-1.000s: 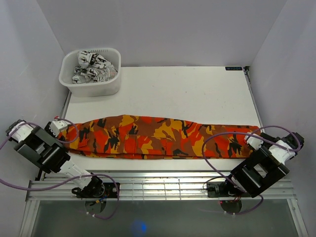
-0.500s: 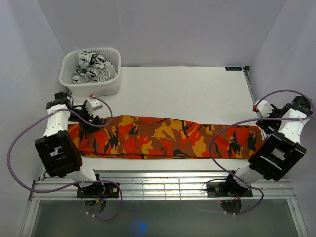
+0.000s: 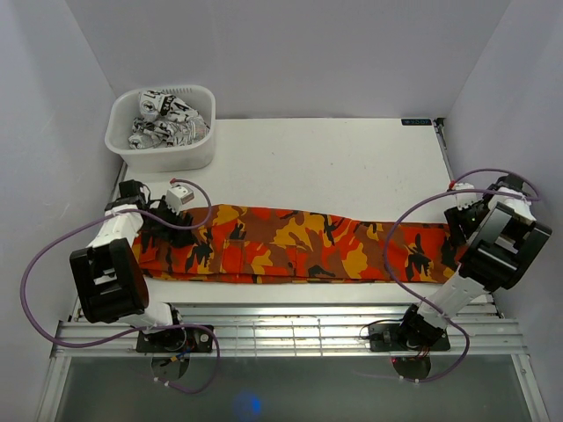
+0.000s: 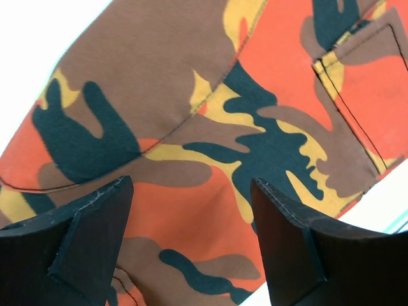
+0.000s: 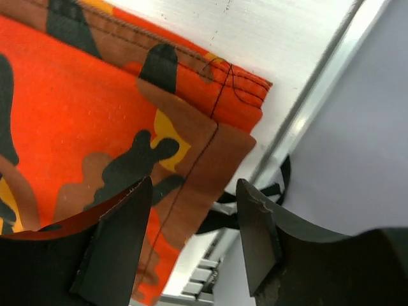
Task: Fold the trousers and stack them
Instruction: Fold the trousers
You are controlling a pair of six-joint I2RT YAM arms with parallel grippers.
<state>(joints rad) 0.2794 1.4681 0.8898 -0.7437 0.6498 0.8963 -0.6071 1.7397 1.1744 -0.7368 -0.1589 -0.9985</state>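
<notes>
L gripper (image 4: 191, 185) jaws wide, holding nothing, over trousers (image 3: 299, 246) left end by table (image 3: 334, 158) left edge. R gripper (image 5: 194, 185) fingers apart, empty, over hem at right edge. Trousers lie along front edge; both arms bent, elbows outward.

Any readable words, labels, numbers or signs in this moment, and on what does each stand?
Dark label at the far right corner of the table: light print, too small to read.
Black-and-white cloth in the basket: pattern only, no legible words.
Trousers: no text in any view.
</notes>
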